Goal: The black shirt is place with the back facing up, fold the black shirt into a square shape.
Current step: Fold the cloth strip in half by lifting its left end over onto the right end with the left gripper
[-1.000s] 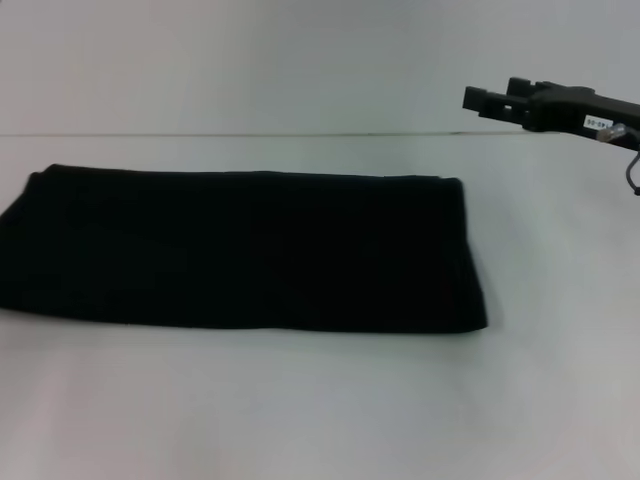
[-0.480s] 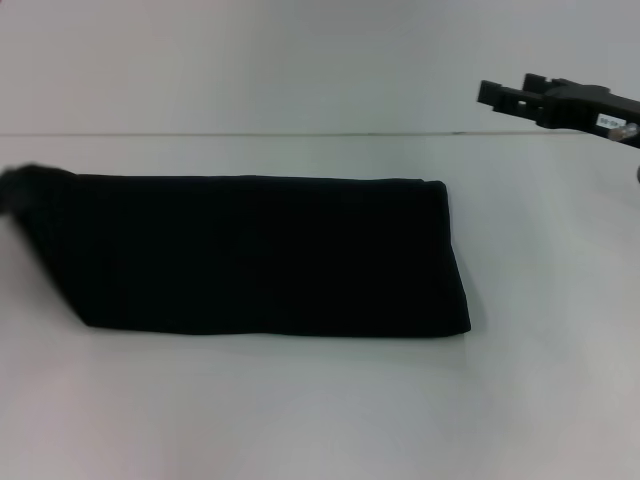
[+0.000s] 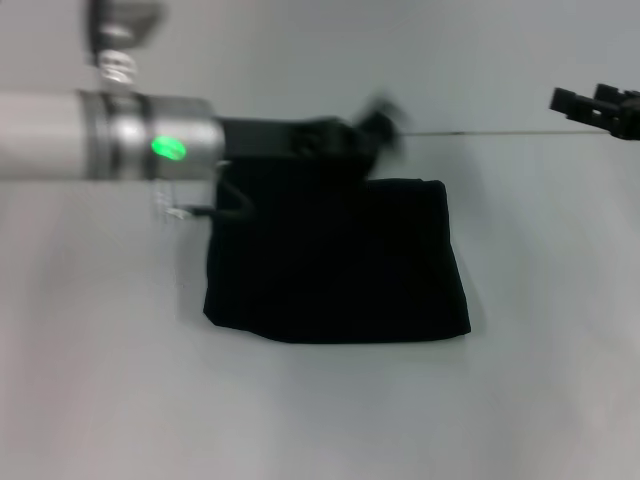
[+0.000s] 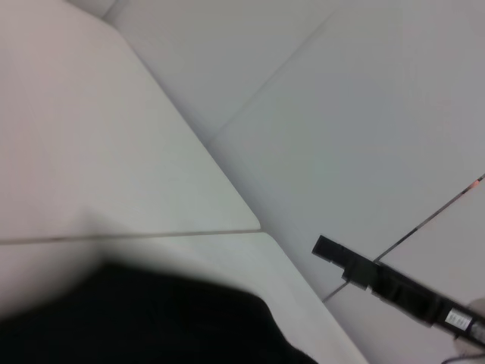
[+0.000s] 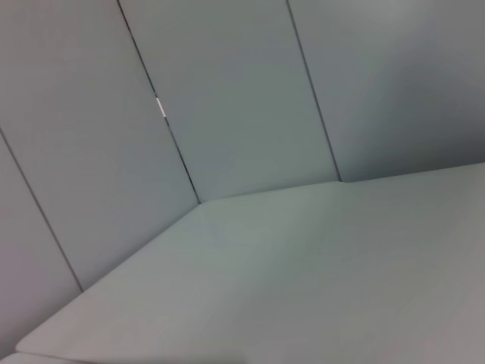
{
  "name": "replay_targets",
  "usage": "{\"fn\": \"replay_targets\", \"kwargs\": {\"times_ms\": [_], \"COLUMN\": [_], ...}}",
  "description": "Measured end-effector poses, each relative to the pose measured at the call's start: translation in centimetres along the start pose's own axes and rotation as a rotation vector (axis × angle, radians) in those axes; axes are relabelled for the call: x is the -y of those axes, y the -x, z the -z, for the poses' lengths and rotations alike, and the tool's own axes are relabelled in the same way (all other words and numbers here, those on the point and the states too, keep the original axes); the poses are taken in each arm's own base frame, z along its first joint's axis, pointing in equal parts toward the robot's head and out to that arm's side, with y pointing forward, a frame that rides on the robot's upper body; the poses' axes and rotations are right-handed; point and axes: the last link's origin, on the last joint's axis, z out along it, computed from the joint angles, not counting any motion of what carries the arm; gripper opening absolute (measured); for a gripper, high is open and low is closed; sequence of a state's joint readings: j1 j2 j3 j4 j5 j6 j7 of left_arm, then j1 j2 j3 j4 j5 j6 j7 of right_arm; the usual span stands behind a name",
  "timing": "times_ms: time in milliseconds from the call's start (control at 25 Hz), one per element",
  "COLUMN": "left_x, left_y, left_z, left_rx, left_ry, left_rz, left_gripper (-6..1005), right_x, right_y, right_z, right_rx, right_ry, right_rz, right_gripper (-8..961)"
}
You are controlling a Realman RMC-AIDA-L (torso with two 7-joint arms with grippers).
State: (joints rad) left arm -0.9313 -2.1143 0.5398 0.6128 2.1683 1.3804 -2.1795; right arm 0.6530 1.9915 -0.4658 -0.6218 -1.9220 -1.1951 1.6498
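Note:
The black shirt (image 3: 340,270) lies on the white table (image 3: 320,420) as a roughly square folded block. Its left end is doubled over toward the right. My left arm reaches in from the left across the shirt's far edge. The blurred left gripper (image 3: 378,118) is over the far edge, and fabric rises up to it. In the left wrist view the black shirt (image 4: 151,318) fills the lower part of the picture. My right gripper (image 3: 572,99) hovers open at the far right, clear of the shirt. The right gripper (image 4: 327,248) also shows in the left wrist view.
A seam in the table top runs just behind the shirt, with more white table beyond it. Bare table surface surrounds the shirt in front and on both sides.
My left arm swept in from the left and carried the shirt's left end to the right, halving the long strip. The right gripper drew back to the right.

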Motion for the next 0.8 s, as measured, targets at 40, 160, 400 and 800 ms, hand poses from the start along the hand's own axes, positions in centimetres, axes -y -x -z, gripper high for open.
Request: {"fn": "replay_targets", "kwargs": {"times_ms": [40, 160, 400, 800], "left_x": [-0.3, 0.0, 0.0, -0.6], "left_y": [0.8, 3.0, 8.2, 8.3], "left_z": [-1.2, -3.8, -6.0, -4.9], "left_rx": [0.009, -0.021, -0.134, -0.168], "left_ry": [0.002, 0.005, 0.092, 0.168], "left_rz": [0.006, 0.057, 0.120, 0.110], "left_gripper": [24, 24, 112, 412], "right_x": [0.2, 0.4, 0.5, 0.1], "right_y": [0.0, -0.1, 0.1, -0.4], "right_z": [0.3, 0.6, 0.7, 0.5], "right_rx": [0.000, -0.003, -0.015, -0.134], "right_ry": [-0.005, -0.010, -0.004, 0.032], "right_rz": [0.000, 0.005, 0.031, -0.047], "right_gripper": [908, 908, 907, 906]}}
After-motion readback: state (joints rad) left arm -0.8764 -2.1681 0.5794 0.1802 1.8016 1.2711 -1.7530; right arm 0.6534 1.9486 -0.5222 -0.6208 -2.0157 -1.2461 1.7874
